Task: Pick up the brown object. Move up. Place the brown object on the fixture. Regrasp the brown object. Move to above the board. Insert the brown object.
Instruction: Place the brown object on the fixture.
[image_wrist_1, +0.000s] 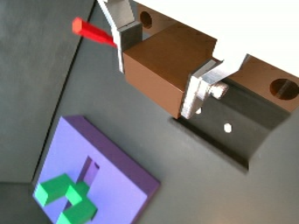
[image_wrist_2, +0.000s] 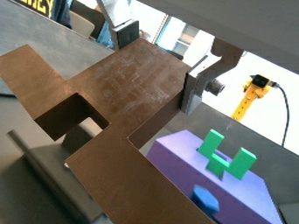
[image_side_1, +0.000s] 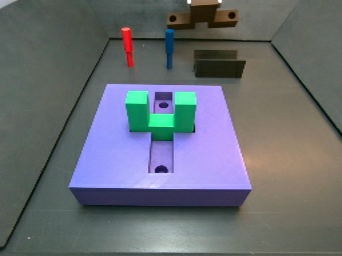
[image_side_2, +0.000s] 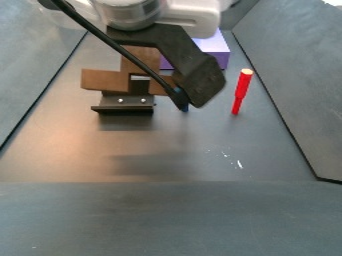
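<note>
Now the tool (image_wrist_1: 166, 74) is clamped on the brown object (image_wrist_1: 163, 70), raised near the table's (image_side_1: 287, 140) far edge; next, lower it onto the fixture (image_side_1: 219, 65).

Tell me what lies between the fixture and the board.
Only bare dark floor, seen in a side view, separates the fixture from the board. The gripper holds the brown object above the fixture.
</note>
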